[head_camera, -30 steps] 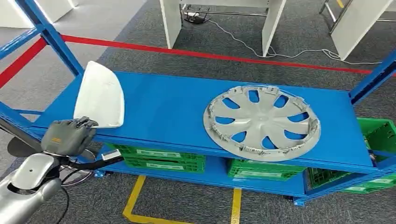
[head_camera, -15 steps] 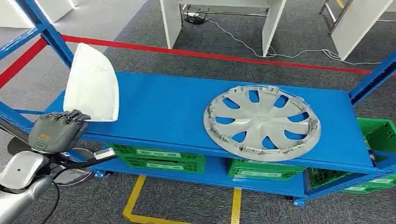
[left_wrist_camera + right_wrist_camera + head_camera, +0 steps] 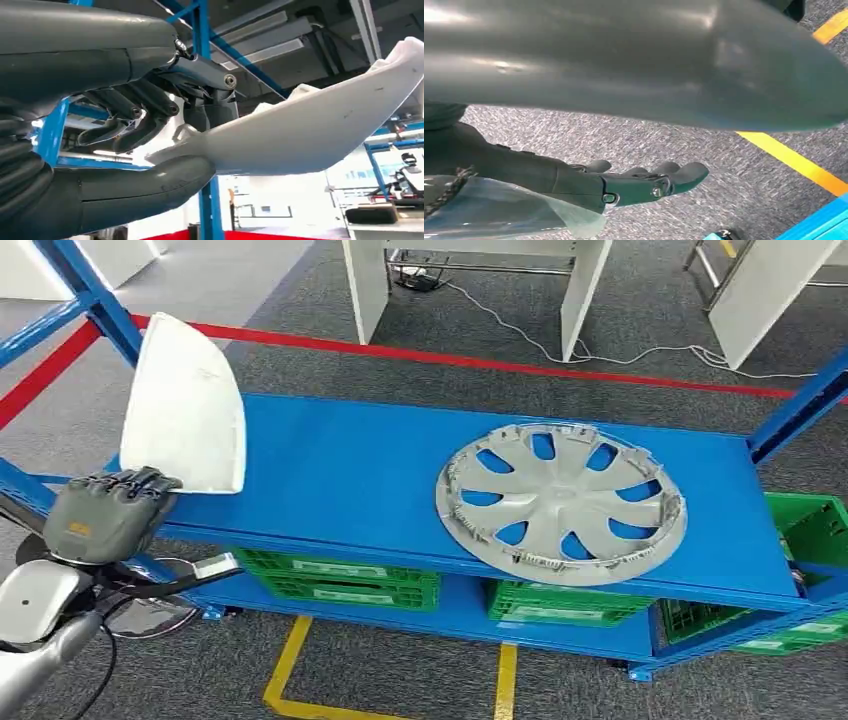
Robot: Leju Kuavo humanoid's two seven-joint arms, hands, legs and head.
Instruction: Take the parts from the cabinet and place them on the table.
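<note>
White plastic cover part (image 3: 185, 405) is pinched at its lower edge by the left robot hand (image 3: 105, 515), thumb under and fingers above, and held tilted up clear of the blue shelf (image 3: 340, 475), probably for carrying away. Silver wheel cover (image 3: 560, 502) waits on the shelf. Right robot hand (image 3: 624, 185) hangs spread, holding nothing. A pale tabletop is visible in the background.

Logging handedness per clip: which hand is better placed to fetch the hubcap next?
Probably the right. The right hand hangs open over the floor, while the left hand holds the white part. The hubcap lies on the shelf's right side.
</note>
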